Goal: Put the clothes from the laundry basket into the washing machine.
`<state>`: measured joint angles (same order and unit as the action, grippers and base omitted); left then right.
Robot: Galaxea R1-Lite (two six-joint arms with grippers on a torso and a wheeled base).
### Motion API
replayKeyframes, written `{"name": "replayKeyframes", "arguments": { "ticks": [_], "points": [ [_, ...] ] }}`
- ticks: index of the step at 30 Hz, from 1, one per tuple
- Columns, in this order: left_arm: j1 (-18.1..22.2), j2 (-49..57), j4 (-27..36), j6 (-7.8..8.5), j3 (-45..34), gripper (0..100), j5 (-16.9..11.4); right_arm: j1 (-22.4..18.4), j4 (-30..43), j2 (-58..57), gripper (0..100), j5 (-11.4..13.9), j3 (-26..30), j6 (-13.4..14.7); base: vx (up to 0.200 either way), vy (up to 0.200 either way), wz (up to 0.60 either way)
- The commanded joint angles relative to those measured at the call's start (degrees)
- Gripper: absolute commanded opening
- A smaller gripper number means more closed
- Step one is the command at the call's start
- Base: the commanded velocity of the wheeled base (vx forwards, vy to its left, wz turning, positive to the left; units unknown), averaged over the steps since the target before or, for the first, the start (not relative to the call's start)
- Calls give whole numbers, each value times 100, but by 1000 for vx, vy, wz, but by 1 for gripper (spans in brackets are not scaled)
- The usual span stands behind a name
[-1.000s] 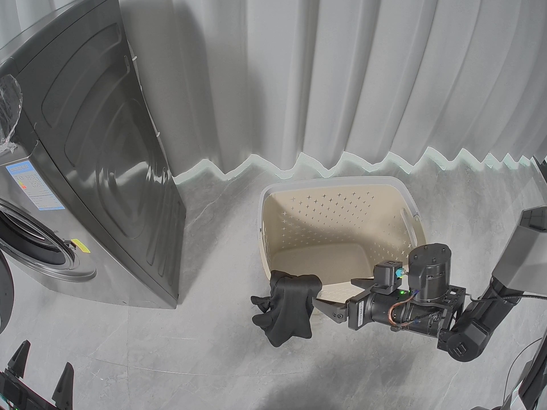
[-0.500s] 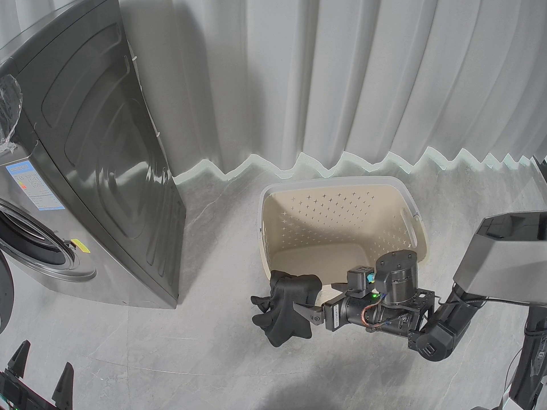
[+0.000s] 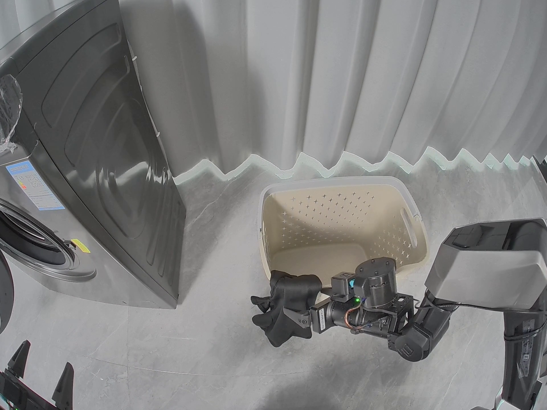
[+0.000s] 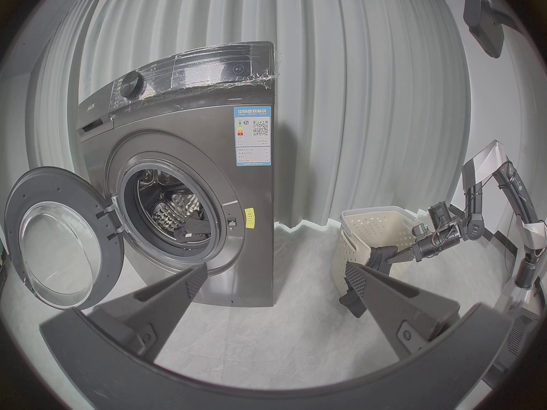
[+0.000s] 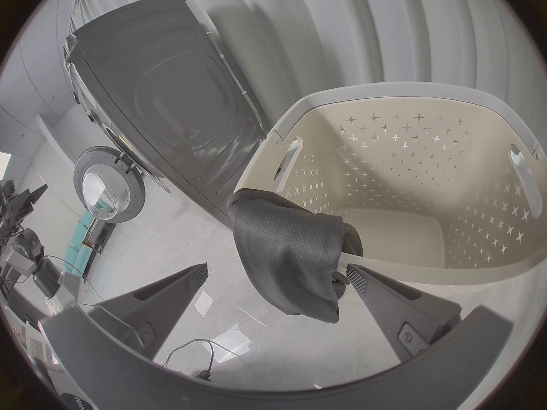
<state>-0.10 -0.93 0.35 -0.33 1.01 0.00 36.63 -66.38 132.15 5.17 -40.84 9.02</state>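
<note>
A black garment hangs over the near left corner of the beige laundry basket, spilling down outside onto the floor side. My right gripper is level with it, open, and the cloth sits between the spread fingers of the right gripper. The basket holds nothing else that I can see. The grey washing machine stands to the left with its round door swung open and dark cloth inside the drum. My left gripper is low at the near left, open and holding nothing.
White curtains hang behind the basket and the machine. Bare grey floor lies between the machine and the basket. A cable and scraps of paper lie on the floor away from the garment.
My right arm has moved left along the basket's near edge, and its open fingers now flank the black garment. The garment and the left gripper have stayed put.
</note>
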Motion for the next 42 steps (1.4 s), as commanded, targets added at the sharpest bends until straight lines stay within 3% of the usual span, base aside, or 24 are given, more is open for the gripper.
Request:
{"name": "replayKeyframes", "arguments": {
  "ticks": [1, 7, 8, 20, 27, 34, 35, 42],
  "points": [
    [1, 93, 0, -2, -84, 100, 0, 2, 2, 118, 100, 2, -170, -6, 0, 0, 0],
    [1, 84, 0, -11, -84, 100, 0, 2, 2, 206, 100, -7, -346, -6, 0, 0, 0],
    [1, 93, 0, -11, -84, 100, 0, 2, 2, 215, 0, -7, -355, -6, 0, 0, 0],
    [1, 93, 0, -11, -84, 100, 0, -69, -16, 13, 0, -42, -249, 3, 0, 0, 0],
    [1, 84, 0, -2, -92, 100, 0, -69, 11, -1015, 0, -95, 559, 3, 0, 0, 0],
    [1, 93, 0, 7, -84, 100, 0, -165, -16, -875, 0, -104, 656, 21, 0, 0, 0],
    [1, 93, 0, 7, -92, 100, 0, -156, -51, -681, 100, -113, 603, 21, 0, 0, 0],
    [1, 84, 0, -2, -84, 100, 0, -156, -393, -128, 100, -121, 392, -6, 0, 0, 0]
  ]
}}
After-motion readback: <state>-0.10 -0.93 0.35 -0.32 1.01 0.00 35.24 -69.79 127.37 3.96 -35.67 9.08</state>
